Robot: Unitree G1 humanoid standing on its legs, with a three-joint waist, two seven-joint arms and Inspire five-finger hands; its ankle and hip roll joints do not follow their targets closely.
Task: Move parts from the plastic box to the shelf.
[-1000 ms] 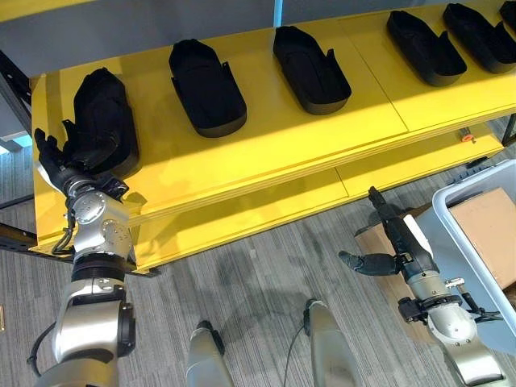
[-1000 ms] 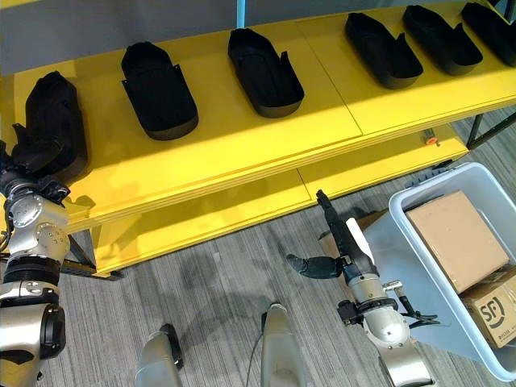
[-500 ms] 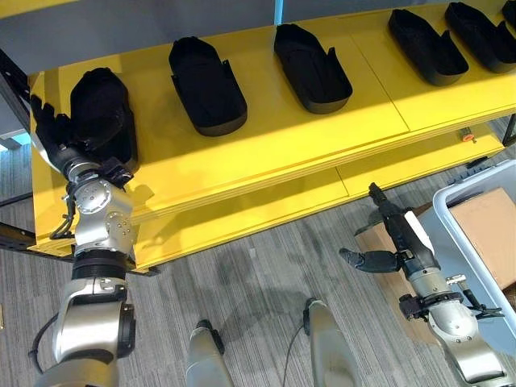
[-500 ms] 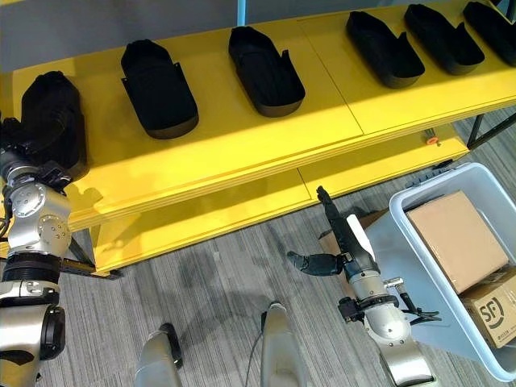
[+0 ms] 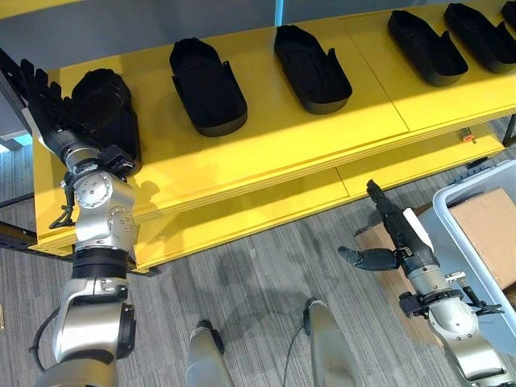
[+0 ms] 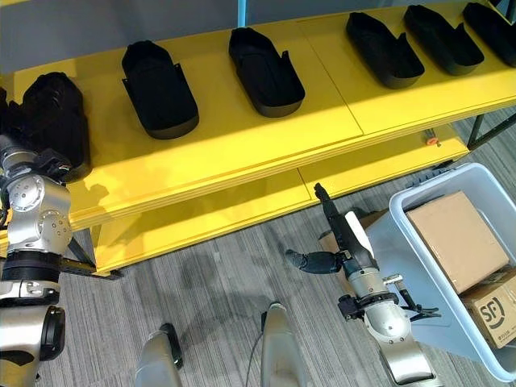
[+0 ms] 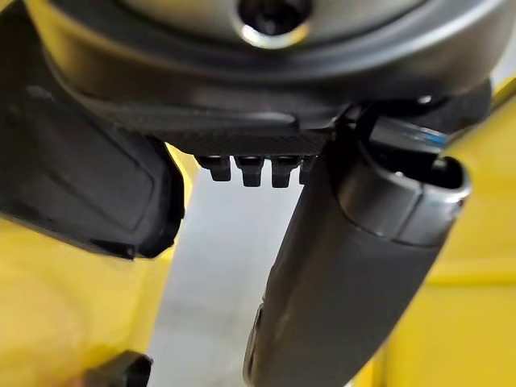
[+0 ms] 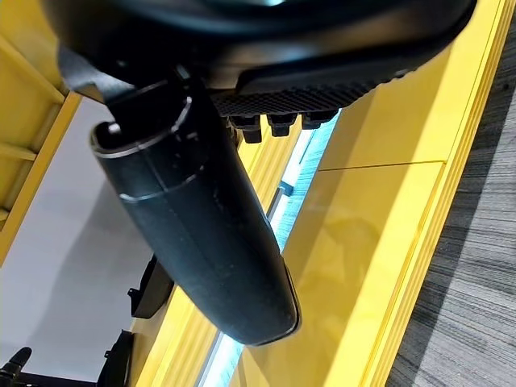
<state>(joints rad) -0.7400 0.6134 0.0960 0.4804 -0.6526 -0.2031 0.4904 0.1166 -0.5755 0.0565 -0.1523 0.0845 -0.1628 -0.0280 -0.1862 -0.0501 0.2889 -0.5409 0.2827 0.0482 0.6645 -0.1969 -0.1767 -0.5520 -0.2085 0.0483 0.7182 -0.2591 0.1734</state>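
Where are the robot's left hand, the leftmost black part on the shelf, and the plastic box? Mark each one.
left hand (image 5: 47, 113): left eye view, on its straight fingers.
leftmost black part (image 5: 105, 113): left eye view, its top.
plastic box (image 6: 403, 242): right eye view, its near wall.

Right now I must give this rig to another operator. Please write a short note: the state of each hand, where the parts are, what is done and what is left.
Left hand: open, fingers straight, beside the leftmost part at the left end of the yellow shelf; it holds nothing.
Right hand: open and empty, low over the floor, between the shelf and the plastic box.
Parts: six black parts lie in a row on the shelf's top board.
Box: cardboard boxes lie in it; no black part is visible inside.
Done: six parts placed.
Left: probably check the box for any remaining parts.
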